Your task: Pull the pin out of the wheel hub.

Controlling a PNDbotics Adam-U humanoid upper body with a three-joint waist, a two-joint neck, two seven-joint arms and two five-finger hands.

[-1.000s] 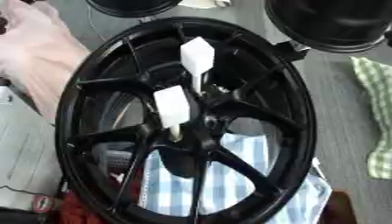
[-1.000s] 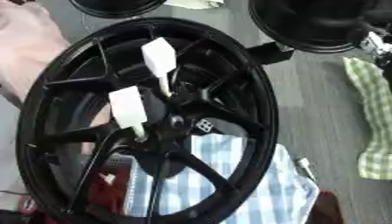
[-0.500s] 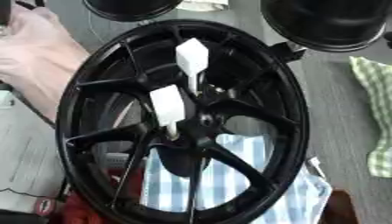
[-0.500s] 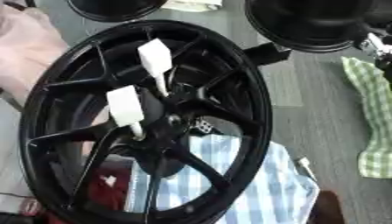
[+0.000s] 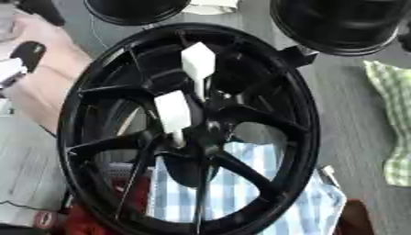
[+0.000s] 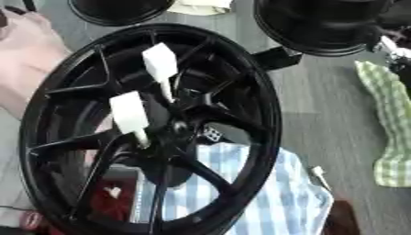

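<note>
A black spoked wheel (image 5: pixel 309 133) stands tilted and fills the middle of both views. Two white pins with cube-shaped heads stick out of its hub (image 5: pixel 201 137). The upper pin (image 5: pixel 197 62) points up and away. Just left of the hub centre, the lower pin (image 5: pixel 173 110) has its thin shaft entering the hub. My left hand shows at the left edge of the left view and my right hand at the right edge of the right view, and nothing holds the pins. A pinkish shape (image 6: pixel 32 64), perhaps a person's hand or arm, lies behind the rim on the left. I cannot tell whether it touches the wheel.
A blue-and-white checked cloth (image 5: pixel 241 183) shows through the lower spokes, with something red (image 5: pixel 88 215) at the lower left. Two more black wheels (image 5: pixel 345 23) (image 5: pixel 136 9) lie at the top. A green checked cloth (image 5: pixel 393 114) is on the grey floor at right.
The whole picture has shifted slightly, so the camera has moved. The wheel and both pins keep the same places relative to each other.
</note>
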